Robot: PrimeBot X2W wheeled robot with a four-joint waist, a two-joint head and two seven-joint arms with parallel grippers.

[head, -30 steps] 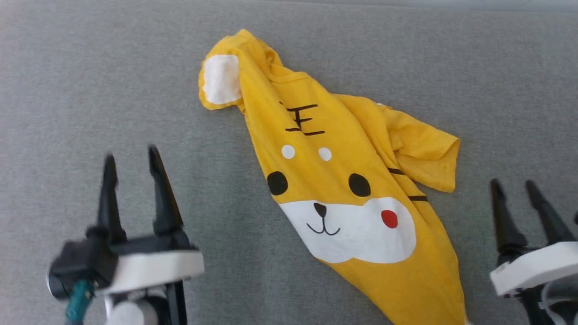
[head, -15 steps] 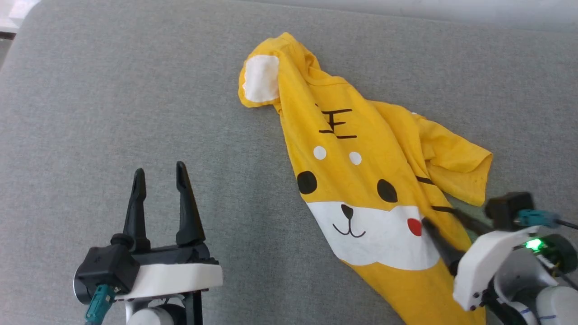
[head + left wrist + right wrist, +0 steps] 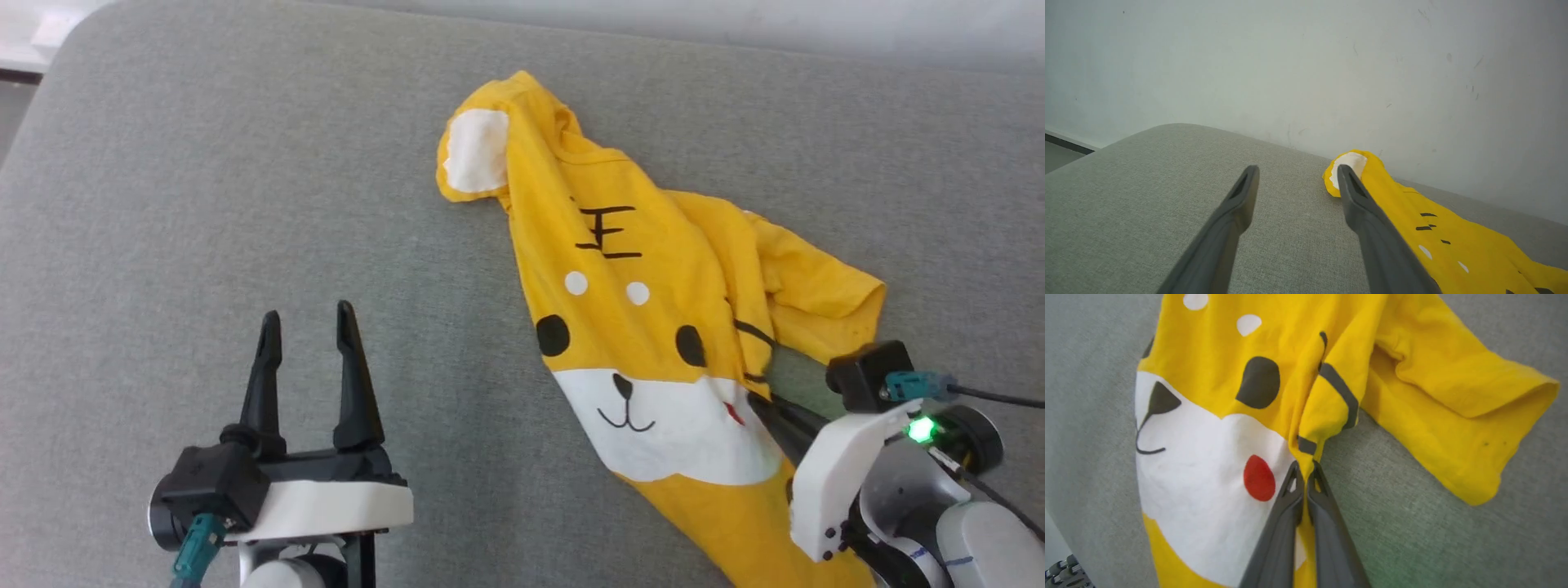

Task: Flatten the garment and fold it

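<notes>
"Head view first: where does the garment sit?"

"You have the garment (image 3: 653, 327) lying print-up on the grey cushion (image 3: 204, 204). It runs from its white ear patch (image 3: 473, 151) near 12 o'clock down to the frame edge at about 5 o'clock. It is narrow and rumpled, not spread, and one sleeve (image 3: 824, 302) sticks out toward 3 o'clock."

"And my right gripper?"

"Your right gripper (image 3: 755, 400) comes in from 4 o'clock, with a green light (image 3: 921, 429) lit near its wrist. Its jaws are closed on the shirt's edge. In your right wrist view, the right gripper (image 3: 1305, 463) pinches a fold of the garment (image 3: 1208, 343) at 3 o'clock of the red cheek dot (image 3: 1259, 477), just under a black stripe (image 3: 1306, 446). The cloth bunches into a ridge rising toward 12 o'clock, and the sleeve (image 3: 1453, 396) lies on the cushion toward 2 o'clock."

"Left side?"

"Your left gripper (image 3: 308, 310) sits at 7 o'clock in the head view, fingers pointing to 12. Its jaws are wide apart with nothing between them, and the shirt lies well off on its 3 o'clock side. In your left wrist view, cushion fabric shows between the fingers of the left gripper (image 3: 1297, 167). The white ear patch (image 3: 1349, 161) peeks past one fingertip, the garment (image 3: 1453, 237) trails to 4 o'clock, and a pale wall (image 3: 1290, 61) stands behind."
</notes>
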